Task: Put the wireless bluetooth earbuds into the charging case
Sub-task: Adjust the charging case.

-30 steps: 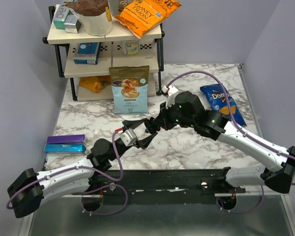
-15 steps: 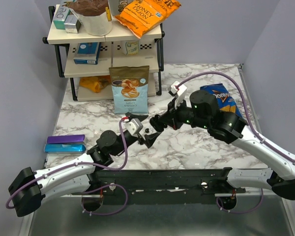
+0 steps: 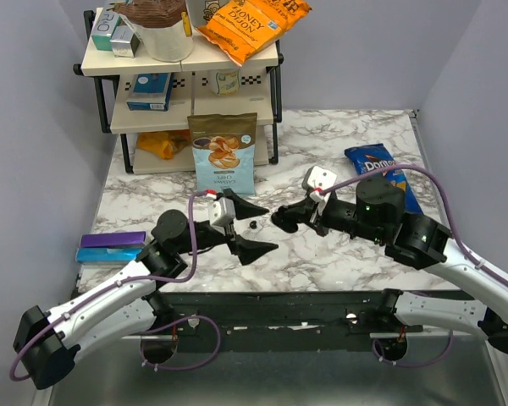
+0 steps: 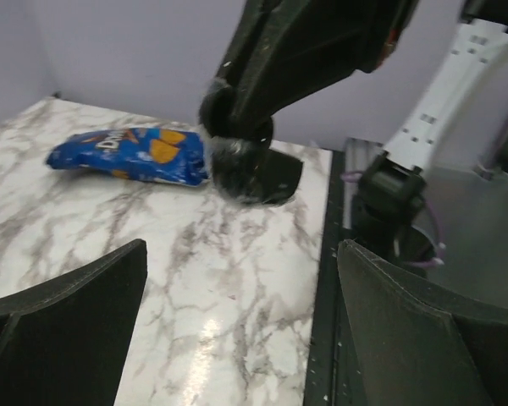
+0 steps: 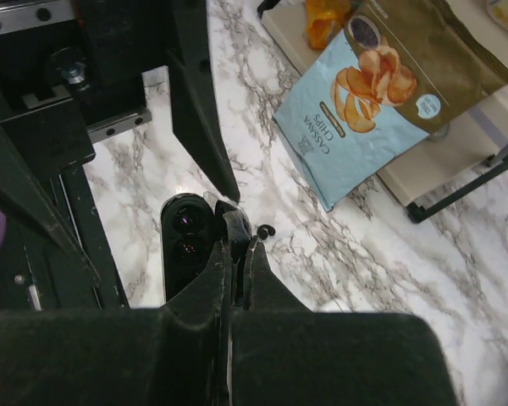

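Top external view: the left pincer (image 3: pixel 269 227) is held high over the bench (image 3: pixel 339 254), its two black wedge-shaped fingers spread wide and holding nothing. One tiny black rounded earbud (image 3: pixel 254 225) sits on the marble seen through that gap, touching neither finger. Only this one speck shows, and whether a second bud lies against it I cannot tell.

Just beyond the left pincer's fingertips the right pincer (image 5: pixel 237 241) faces it, its fingers drawn to a thin slit and pinched on the rim of the charging case (image 5: pixel 184 237). The case is one glossy black oval with two round wells, held up off the bench by the fingertips. Whether the wells are filled I cannot tell. From the right wrist, the earbud lies just past the case, off the fingertips.

The bench is white marble with grey veins. Behind the right pincer lies one crinkled blue Doritos bag (image 3: pixel 381 178). Beyond both pincers stands one matte pale-blue cassava chips bag (image 3: pixel 224 154), against a tiered rack (image 3: pixel 186 68).
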